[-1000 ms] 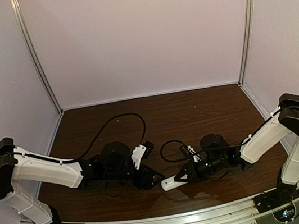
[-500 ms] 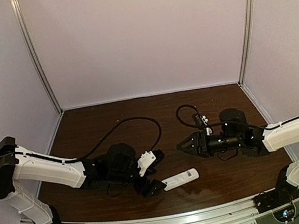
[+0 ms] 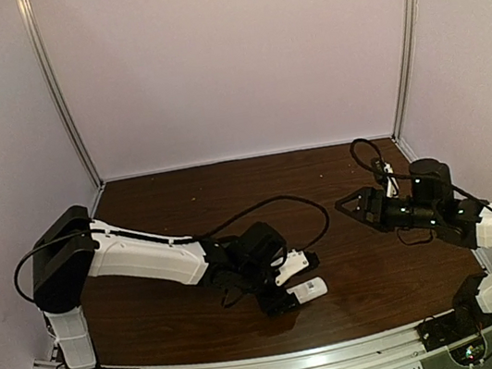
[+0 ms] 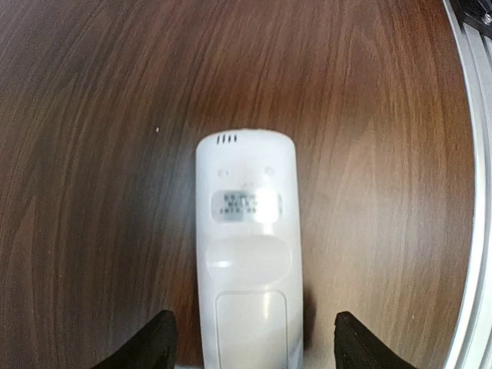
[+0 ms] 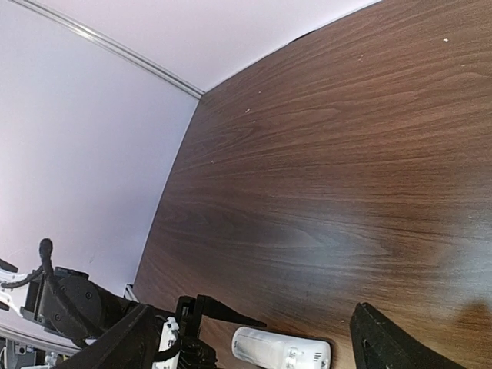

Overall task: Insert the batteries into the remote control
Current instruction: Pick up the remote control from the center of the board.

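Observation:
The remote control (image 3: 306, 290) lies flat on the dark wood table near the front edge, back side up, showing a small label and a rectangular panel (image 4: 246, 254). My left gripper (image 3: 282, 302) is open and straddles its near end (image 4: 254, 347), each finger (image 4: 157, 344) a clear gap from the plastic. My right gripper (image 3: 343, 205) is open and empty, hanging over the table's right rear. From that wrist the remote control (image 5: 281, 351) and the left gripper's fingers (image 5: 219, 311) show below the right gripper (image 5: 254, 327). The batteries are out of view.
A metal rail (image 3: 284, 366) runs along the table's front edge, close to the remote (image 4: 467, 192). Black cables loop above both wrists (image 3: 268, 207). Pale walls (image 3: 226, 57) enclose the table on three sides.
My right gripper opened, let go of the remote and drew back to the right rear. The left arm swung right and brought its open fingers around the remote, which still lies in about the same place.

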You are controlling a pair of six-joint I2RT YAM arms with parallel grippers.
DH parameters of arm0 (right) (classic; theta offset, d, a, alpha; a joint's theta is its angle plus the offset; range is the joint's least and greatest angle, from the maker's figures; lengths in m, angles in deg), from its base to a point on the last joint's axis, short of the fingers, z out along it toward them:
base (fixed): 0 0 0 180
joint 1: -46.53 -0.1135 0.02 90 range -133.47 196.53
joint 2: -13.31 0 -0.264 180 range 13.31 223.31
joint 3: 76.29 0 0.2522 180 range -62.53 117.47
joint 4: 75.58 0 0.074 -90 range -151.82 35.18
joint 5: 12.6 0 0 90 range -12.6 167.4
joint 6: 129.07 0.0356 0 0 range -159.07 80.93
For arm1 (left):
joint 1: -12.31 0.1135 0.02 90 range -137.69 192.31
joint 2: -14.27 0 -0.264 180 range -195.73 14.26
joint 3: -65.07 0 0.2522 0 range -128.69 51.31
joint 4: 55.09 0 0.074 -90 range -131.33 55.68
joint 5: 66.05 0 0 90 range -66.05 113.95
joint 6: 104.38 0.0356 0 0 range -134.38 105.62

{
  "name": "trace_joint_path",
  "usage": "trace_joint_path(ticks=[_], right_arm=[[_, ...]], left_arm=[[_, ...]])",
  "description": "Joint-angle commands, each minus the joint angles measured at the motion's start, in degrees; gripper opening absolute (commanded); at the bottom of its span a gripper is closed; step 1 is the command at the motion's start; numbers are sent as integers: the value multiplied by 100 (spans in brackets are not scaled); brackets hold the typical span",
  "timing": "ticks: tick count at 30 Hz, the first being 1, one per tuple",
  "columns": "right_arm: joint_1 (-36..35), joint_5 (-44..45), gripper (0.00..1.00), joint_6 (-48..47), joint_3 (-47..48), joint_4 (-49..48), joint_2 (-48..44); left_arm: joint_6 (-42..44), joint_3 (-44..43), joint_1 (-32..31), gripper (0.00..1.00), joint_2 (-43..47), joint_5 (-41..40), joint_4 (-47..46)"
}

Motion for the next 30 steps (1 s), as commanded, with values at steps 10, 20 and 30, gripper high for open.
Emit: trace_joint_path(ticks=[10,20,30], right_arm=[[830,179,100,-254,-375,704,-1303],[975,-174,100,-473,-389,692,-1618],[973,-1038,93,-1023,-284,197,-1277]], left_arm=[[221,-1763,-155,56,-1369,-74,1139],[171,-2149,-137,27,-1541,208,1533],[-750,-1604,663,23,115,1228,-16]])
